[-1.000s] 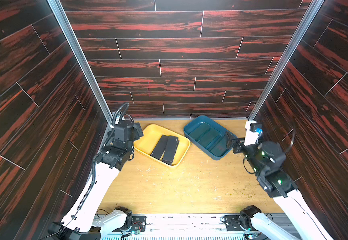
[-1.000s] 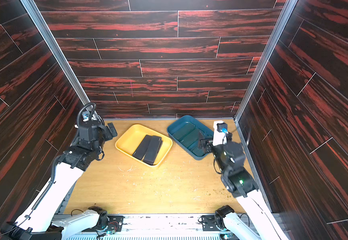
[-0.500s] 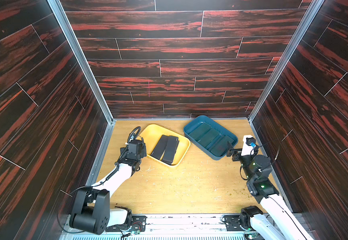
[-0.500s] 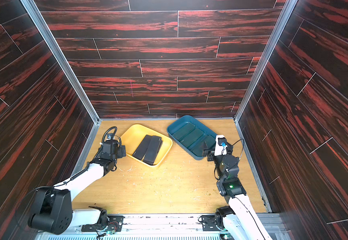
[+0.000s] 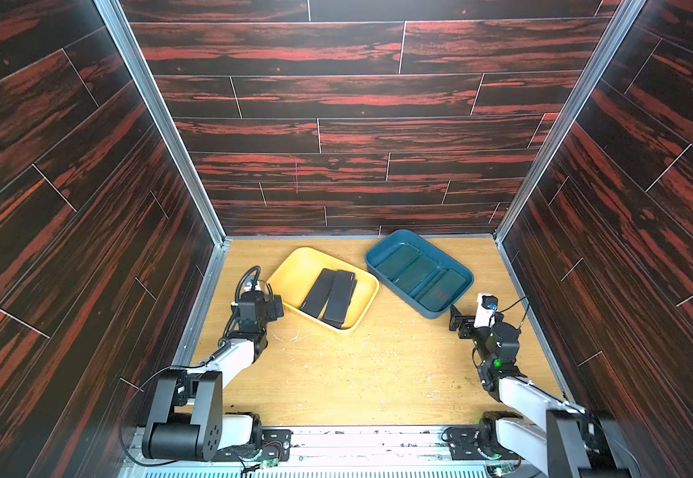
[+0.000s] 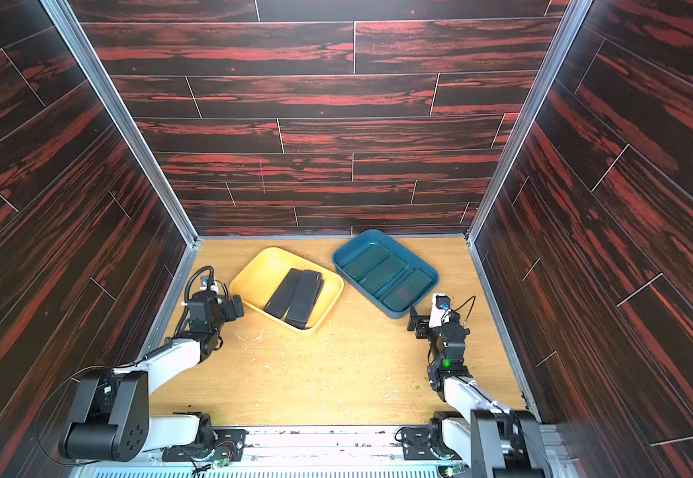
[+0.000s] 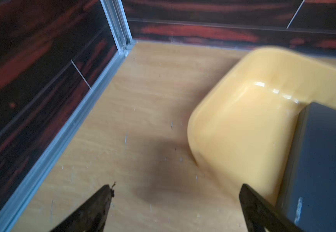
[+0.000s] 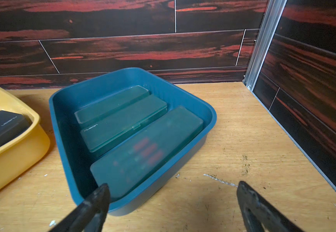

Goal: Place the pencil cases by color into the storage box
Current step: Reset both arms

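Two matte black pencil cases (image 5: 330,296) (image 6: 299,296) lie side by side in the yellow storage box (image 5: 295,265) (image 6: 262,265). Three dark green pencil cases (image 5: 417,273) (image 6: 382,273) (image 8: 123,122) lie in the blue storage box (image 5: 431,310) (image 6: 394,310) (image 8: 209,118). My left gripper (image 5: 276,306) (image 6: 235,306) (image 7: 176,186) is open and empty, low over the table beside the yellow storage box (image 7: 233,124); a black case (image 7: 319,160) shows inside. My right gripper (image 5: 456,320) (image 6: 415,323) (image 8: 173,184) is open and empty at the blue box's near corner.
Dark red-streaked walls close in the wooden table (image 5: 357,372) on three sides, with metal corner posts (image 5: 162,124). Both arm bases sit on a rail (image 5: 357,438) at the front edge. The two boxes stand near the back, both angled the same way.
Both arms have come down and drawn back toward the front, from raised over the boxes to low beside them. Both grippers stayed open. The cases have not moved.
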`<state>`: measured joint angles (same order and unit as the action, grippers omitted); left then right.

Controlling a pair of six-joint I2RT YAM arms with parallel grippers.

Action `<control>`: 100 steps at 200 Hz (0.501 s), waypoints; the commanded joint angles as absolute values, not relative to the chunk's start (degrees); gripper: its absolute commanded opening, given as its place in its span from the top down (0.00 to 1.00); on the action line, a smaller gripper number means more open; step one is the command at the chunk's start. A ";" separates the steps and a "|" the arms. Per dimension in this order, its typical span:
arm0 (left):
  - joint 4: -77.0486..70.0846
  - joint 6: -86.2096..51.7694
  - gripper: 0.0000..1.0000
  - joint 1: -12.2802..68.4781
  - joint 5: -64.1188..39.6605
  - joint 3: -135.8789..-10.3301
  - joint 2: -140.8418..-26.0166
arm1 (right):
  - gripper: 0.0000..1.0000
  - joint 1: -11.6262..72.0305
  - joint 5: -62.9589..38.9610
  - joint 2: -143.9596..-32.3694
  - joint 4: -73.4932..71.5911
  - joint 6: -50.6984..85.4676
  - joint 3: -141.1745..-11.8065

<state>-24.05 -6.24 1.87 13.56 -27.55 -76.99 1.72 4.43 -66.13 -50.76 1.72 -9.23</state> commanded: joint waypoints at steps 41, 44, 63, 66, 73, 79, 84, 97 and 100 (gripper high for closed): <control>-38.87 -4.97 0.00 -0.04 14.26 -23.71 -78.82 | 0.03 -0.38 2.59 -74.47 -66.91 1.33 -8.32; -39.76 -5.16 0.00 -0.22 13.65 -23.55 -79.24 | 0.03 -0.62 2.75 -74.61 -66.95 1.29 -8.46; -44.09 -4.61 0.00 -0.43 12.41 -23.01 -82.28 | 0.04 -2.29 1.63 -76.05 -68.45 1.77 -8.83; -44.62 -4.65 0.00 -0.44 12.55 -22.98 -82.76 | 0.04 -2.63 1.42 -76.24 -68.74 1.94 -8.80; -45.52 -4.74 0.00 -0.52 12.57 -22.98 -83.84 | 0.04 -3.27 0.71 -77.00 -70.25 2.01 -8.41; -46.20 -4.66 0.00 -0.53 12.54 -22.90 -84.67 | 0.04 -4.03 0.16 -78.51 -73.24 2.17 -7.81; -47.25 -4.69 0.00 -0.60 12.48 -22.70 -85.58 | 0.04 -4.39 -0.12 -80.56 -76.36 2.28 -7.18; -52.28 -4.74 0.00 -0.62 12.59 -21.53 -88.25 | 0.04 -4.75 -1.19 -87.37 -86.14 2.02 -5.48; -53.24 -4.95 0.00 -0.59 12.90 -21.46 -88.67 | 0.04 -4.75 -1.43 -89.32 -88.89 1.92 -5.15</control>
<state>-43.77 -5.34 -0.34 13.08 -23.27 -85.49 -3.86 1.15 -79.70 -71.94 1.91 -7.75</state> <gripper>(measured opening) 0.998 0.959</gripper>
